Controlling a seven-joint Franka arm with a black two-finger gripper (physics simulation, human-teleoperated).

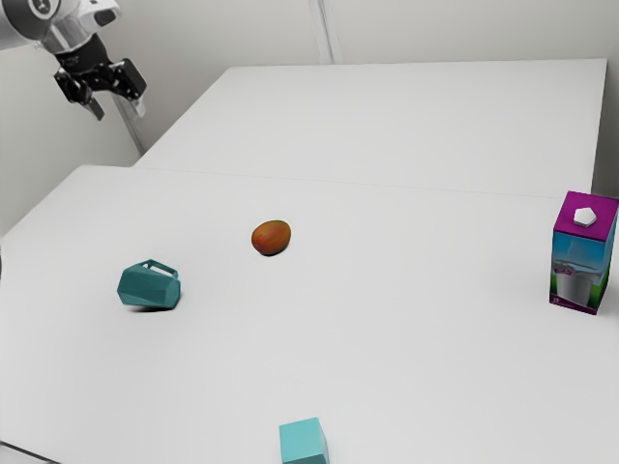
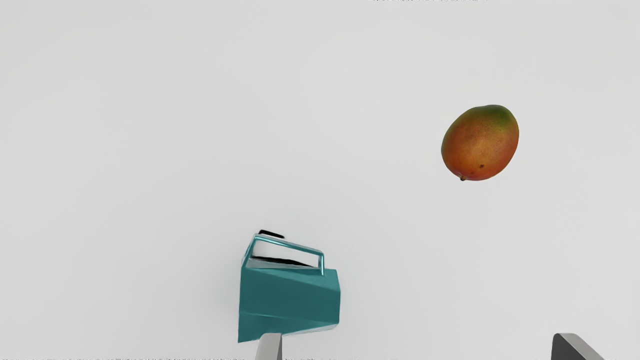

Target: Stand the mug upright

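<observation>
Teal faceted mug (image 1: 150,286) is tipped on its side on the white table (image 1: 406,377), so the upright pose isn't met. Its handle (image 2: 290,244) is set along the flank facing away from the fingertips in the wrist view. Black two-finger gripper (image 1: 119,111) is held high over the table, well clear of the mug. Jaws are wide, nothing gripped.

Key relation: the mug is not centred between the fingers (image 2: 270,347). In the wrist view it's offset toward one of them, the tip overlapping its edge, with most of the body out ahead of the tips. Long axis is roughly parallel to the line joining the fingers, so a straight descent and close would likely be met by the mug's ends. A sideways shift plus roughly a quarter turn is probably needed to get the body pinched across; mouth end can't be told.

Orange-green mango (image 2: 480,142) is near the mug, apart from it. Pale turquoise block (image 1: 304,442) and purple-topped carton (image 1: 583,253) are farther off, unlikely to interfere.
</observation>
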